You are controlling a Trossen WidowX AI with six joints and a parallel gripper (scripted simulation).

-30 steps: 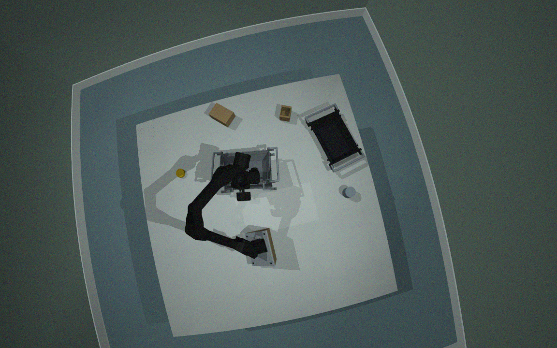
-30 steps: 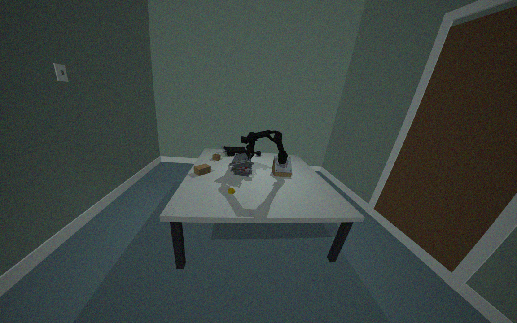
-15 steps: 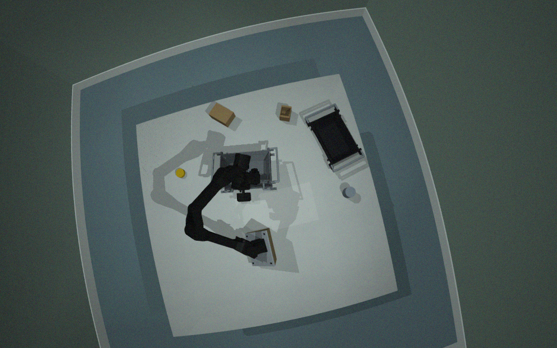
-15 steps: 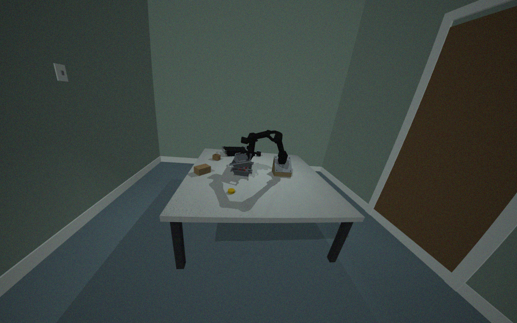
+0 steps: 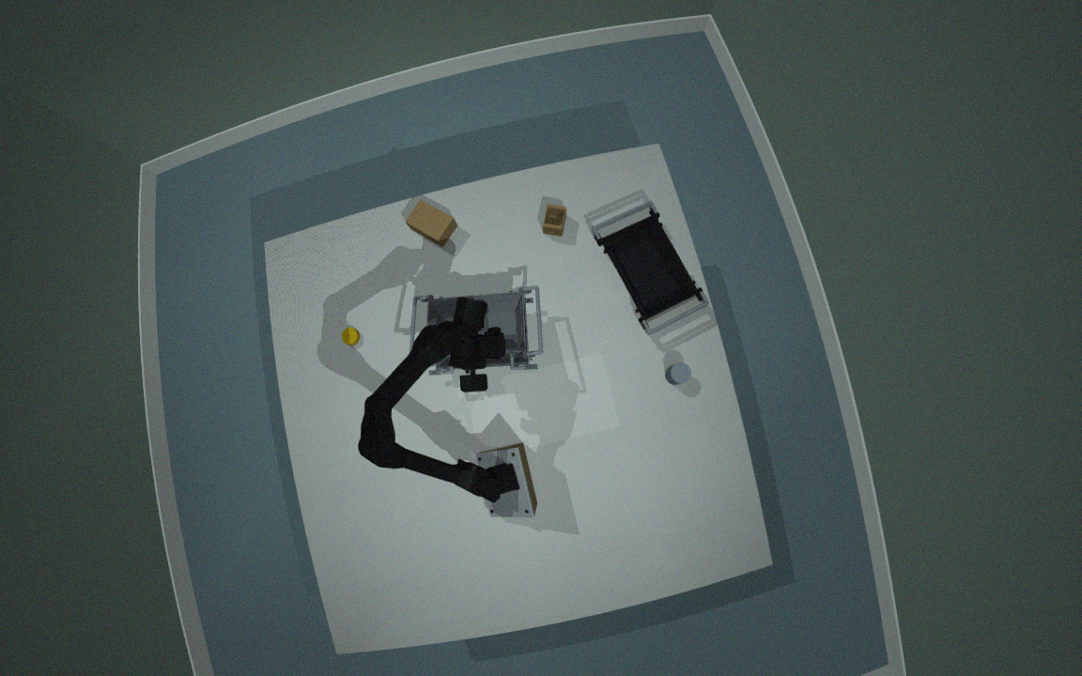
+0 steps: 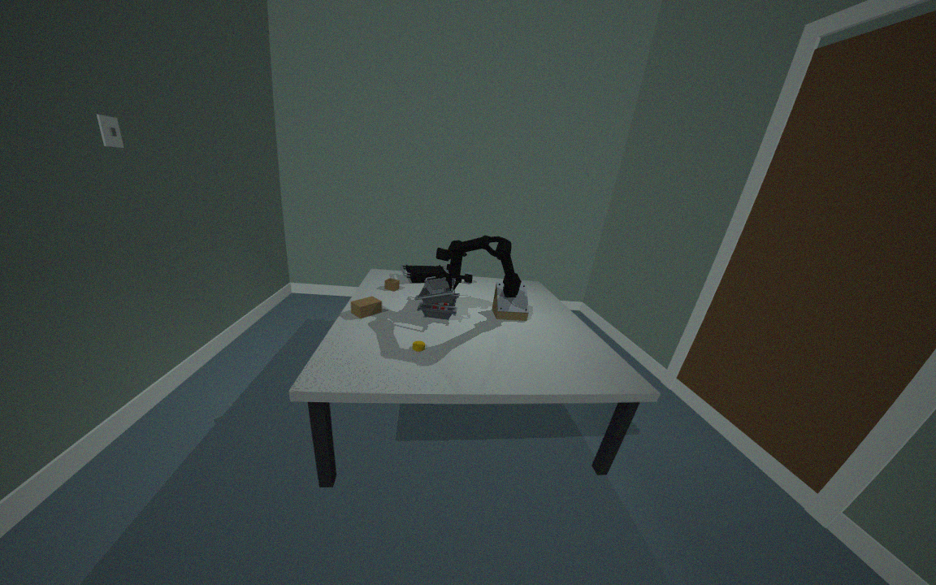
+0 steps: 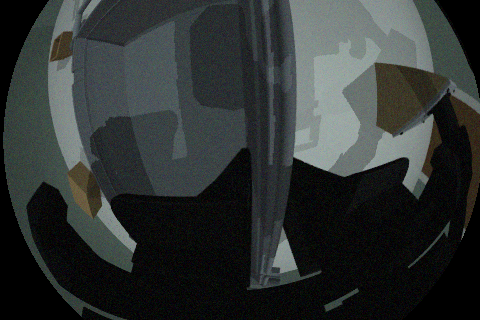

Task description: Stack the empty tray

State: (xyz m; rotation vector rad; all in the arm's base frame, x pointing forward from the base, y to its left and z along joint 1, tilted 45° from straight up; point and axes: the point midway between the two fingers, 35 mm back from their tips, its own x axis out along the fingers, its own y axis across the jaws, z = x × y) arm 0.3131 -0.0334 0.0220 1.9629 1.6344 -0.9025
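Observation:
My gripper (image 6: 454, 288) (image 7: 255, 154) is shut on the long side wall of the grey empty tray (image 5: 509, 313) (image 6: 436, 285) (image 7: 150, 85). It holds that tray over the loaded tray (image 6: 439, 313), clear of the table and looking tilted in the exterior view. Red blocks (image 6: 444, 306) show in the loaded tray below. A wire bar (image 5: 539, 319) shows past the right end of the grey trays in the top view. Which tray it belongs to, and whether the loaded tray's bars lie across its top, I cannot tell. The held tray and the arm hide most of the loaded tray from above.
A black tray (image 5: 653, 267) (image 6: 424, 274) with its bars out stands at the right. A brown block (image 5: 431, 221) (image 6: 366, 307) (image 7: 85, 190), a small open box (image 5: 554, 231) (image 6: 392, 285) (image 7: 61, 46), a yellow disc (image 5: 349, 336) (image 6: 418, 346) and a grey cylinder (image 5: 677, 373) stand around.

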